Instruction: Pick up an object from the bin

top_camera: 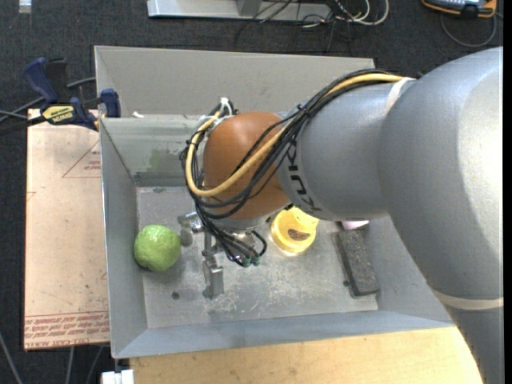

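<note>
Camera view, nearest the front wall: my claw (212, 277) hangs low over bare floor of the bin (120, 214), and I cannot tell whether it is apart or together. Beside it, toward the view's left, lies one green ball (158, 248). I judge it the likeliest pick, and I should centre over it squarely, since a round thing rolls. Farther off: one dark grey block (357, 262), one yellow ring (293, 231).
</note>
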Robot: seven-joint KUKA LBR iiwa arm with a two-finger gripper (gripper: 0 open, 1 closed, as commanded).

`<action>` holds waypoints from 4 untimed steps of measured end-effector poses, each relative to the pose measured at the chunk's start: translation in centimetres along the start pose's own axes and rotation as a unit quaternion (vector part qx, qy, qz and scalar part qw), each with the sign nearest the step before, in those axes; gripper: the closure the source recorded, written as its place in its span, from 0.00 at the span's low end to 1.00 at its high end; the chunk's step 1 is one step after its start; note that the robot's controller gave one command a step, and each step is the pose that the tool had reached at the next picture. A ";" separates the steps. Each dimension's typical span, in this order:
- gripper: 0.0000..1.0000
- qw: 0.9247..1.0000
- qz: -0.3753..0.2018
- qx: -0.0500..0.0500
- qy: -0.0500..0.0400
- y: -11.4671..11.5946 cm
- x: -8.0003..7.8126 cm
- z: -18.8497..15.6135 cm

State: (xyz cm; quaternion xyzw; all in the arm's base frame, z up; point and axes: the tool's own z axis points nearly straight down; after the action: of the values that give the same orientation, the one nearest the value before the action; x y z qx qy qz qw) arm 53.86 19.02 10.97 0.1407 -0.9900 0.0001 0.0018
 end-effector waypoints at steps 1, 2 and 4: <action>0.00 0.996 0.088 -0.001 0.000 0.7 0.1 0.8; 0.00 1.000 0.015 -0.001 -0.001 0.8 -0.1 1.1; 0.00 1.000 0.020 -0.003 -0.003 7.6 1.9 3.5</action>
State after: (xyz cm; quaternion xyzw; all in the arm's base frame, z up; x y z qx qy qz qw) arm 49.92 25.74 7.49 0.1210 -0.9927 -0.0028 -0.0004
